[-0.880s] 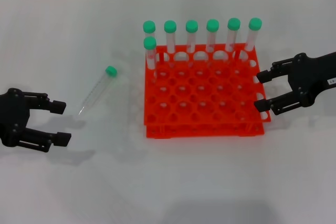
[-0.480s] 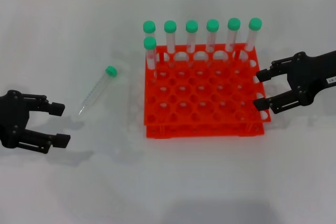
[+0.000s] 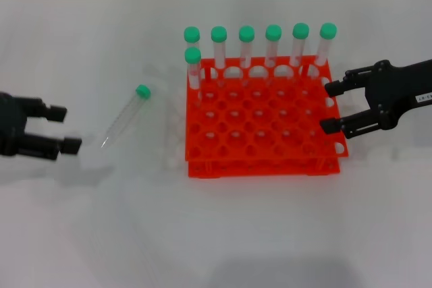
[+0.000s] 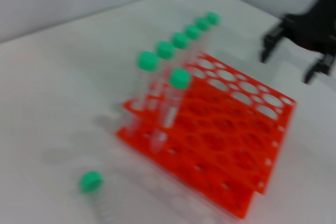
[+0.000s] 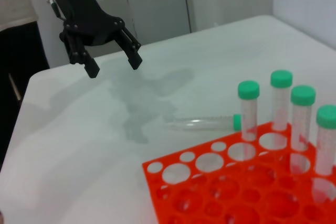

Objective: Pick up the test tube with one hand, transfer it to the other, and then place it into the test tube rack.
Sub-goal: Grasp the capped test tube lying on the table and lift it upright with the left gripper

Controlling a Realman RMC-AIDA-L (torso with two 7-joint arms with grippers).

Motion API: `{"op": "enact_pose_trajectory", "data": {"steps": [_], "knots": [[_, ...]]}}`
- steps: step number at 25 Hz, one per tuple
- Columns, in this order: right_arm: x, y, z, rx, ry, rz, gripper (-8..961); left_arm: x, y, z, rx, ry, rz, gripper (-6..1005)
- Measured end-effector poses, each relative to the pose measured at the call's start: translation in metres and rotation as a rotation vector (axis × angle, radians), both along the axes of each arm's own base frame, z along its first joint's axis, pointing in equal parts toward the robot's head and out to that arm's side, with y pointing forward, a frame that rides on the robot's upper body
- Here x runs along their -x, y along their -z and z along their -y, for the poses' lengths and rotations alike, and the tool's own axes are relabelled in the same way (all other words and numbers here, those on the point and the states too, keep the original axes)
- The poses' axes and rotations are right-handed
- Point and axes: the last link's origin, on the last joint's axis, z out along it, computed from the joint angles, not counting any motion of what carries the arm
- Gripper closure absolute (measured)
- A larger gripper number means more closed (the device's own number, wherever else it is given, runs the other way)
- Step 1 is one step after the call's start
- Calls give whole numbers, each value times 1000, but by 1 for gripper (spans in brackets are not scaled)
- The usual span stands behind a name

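Observation:
The test tube (image 3: 124, 120) lies on the white table left of the rack, green cap away from me, pointed tip toward me. It also shows in the left wrist view (image 4: 92, 183) and the right wrist view (image 5: 201, 124). The orange-red test tube rack (image 3: 260, 167) stands at the centre; it also shows in the wrist views (image 4: 251, 184) (image 5: 185, 182). My left gripper (image 3: 65, 129), unlabelled, is open and empty, left of the tube's tip; it also shows in the right wrist view (image 5: 114, 67). My right gripper (image 3: 329, 107), labelled, is open and empty at the rack's right edge; it also shows in the left wrist view (image 4: 287, 66).
Several green-capped tubes (image 3: 246, 46) stand upright along the rack's back row, and one more (image 3: 194, 67) stands in the second row at the left. The other holes hold nothing. A wall runs behind the table.
My left gripper has moved left and farther from me, off the table's near part. My right gripper has shifted slightly left, toward the rack's right edge. The lying tube has not moved.

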Motion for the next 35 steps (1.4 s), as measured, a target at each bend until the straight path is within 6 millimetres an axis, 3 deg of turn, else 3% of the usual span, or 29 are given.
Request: {"op": "enact_pose_trajectory", "data": {"steps": [6,12,18,23,30,35], "knots": [[-2,-1,1,-45,-14,-31,174,-17,-17,-13,-59,-195,-61,197],[0,4,3,-65,-41,-35,174,-24,-16,-32,-31,-381,-173,207],[7,8,1,-68,-67,-40,174,-31,0,-48,15,-424,-264,216],[12,13,1,-59,-81,-44,174,-29,26,-62,34,-441,-366,224],[14,16,2,-52,-86,-48,174,-31,50,-81,-29,-446,-434,234],[16,18,2,-52,-97,-47,174,-36,73,-84,-39,-424,-448,242]]}}
